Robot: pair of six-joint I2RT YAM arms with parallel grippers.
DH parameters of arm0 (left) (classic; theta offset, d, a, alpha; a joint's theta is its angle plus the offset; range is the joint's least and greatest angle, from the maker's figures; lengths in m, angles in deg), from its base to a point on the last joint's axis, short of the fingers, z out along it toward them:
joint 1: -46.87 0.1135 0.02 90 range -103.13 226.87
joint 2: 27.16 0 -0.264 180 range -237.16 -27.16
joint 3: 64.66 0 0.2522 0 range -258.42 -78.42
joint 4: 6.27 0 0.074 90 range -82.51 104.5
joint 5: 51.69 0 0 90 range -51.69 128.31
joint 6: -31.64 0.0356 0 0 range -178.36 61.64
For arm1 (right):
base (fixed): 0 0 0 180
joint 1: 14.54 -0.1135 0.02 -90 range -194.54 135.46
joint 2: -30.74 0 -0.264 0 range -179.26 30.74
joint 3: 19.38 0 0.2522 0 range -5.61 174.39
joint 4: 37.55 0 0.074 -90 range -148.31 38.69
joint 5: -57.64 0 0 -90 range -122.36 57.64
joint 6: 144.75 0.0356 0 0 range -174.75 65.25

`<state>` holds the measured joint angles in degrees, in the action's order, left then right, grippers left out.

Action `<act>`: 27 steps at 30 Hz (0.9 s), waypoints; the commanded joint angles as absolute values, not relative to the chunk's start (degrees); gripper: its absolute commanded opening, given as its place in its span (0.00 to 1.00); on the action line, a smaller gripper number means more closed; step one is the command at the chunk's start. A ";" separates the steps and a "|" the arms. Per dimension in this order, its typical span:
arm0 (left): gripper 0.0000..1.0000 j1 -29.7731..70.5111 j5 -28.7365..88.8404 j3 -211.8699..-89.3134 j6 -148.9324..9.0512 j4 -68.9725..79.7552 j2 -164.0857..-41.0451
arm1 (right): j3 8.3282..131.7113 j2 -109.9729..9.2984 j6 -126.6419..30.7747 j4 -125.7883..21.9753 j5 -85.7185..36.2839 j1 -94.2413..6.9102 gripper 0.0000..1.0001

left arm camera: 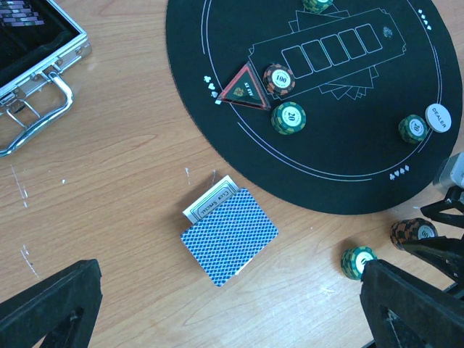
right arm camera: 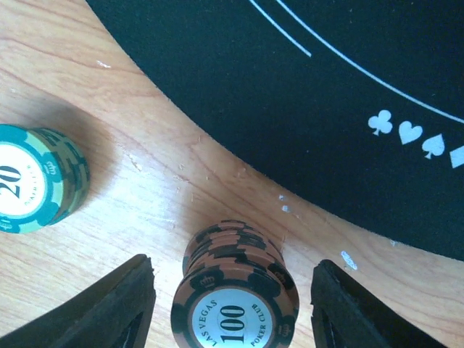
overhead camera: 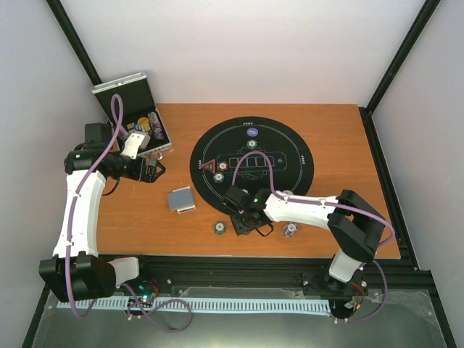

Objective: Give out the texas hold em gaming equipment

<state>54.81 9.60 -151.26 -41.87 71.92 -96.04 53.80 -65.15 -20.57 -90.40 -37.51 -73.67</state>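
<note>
The right jaws are seen standing apart on either side of a maroon chip stack (right arm camera: 235, 301) marked 100. The stack rests on the desk (right arm camera: 109, 109), just off the rim of the round black mat (right arm camera: 326, 109). A gap is left between the stack and each finger (right arm camera: 109, 308), so nothing is gripped. A green chip stack (right arm camera: 36, 181) marked 20 is found near it on the bare wood, also off the mat. In the overhead view a purple-white chip (overhead camera: 290, 230) stack is seen on the desk on the other side of these jaws.

The left jaws are held wide with nothing between them, near the open metal case (overhead camera: 123, 90), in which more chips are kept. Below them the deck of blue-backed cards (left arm camera: 228, 238) is seen lying on the desk beside the mat, with a white card (left arm camera: 210, 201) protruding from under it.

On the mat are laid a red triangular marker (left arm camera: 243, 88), a second maroon stack (left arm camera: 279, 78) just beside it, a second green stack (left arm camera: 288, 117), a third green stack (left arm camera: 413, 128) and a white disc (left arm camera: 438, 117) lettered DEALER just beside that stack.
</note>
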 commanded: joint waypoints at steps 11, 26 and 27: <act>1.00 55.06 9.74 -153.16 -41.84 72.31 -95.44 | 52.30 -66.39 -19.68 -88.67 -37.99 -74.19 0.43; 1.00 55.09 9.58 -153.21 -41.95 72.18 -95.53 | 55.39 -63.96 -20.03 -92.15 -39.10 -74.22 0.24; 1.00 55.12 9.65 -153.23 -42.01 72.18 -95.54 | 55.82 -63.68 -20.08 -92.56 -39.20 -74.26 0.23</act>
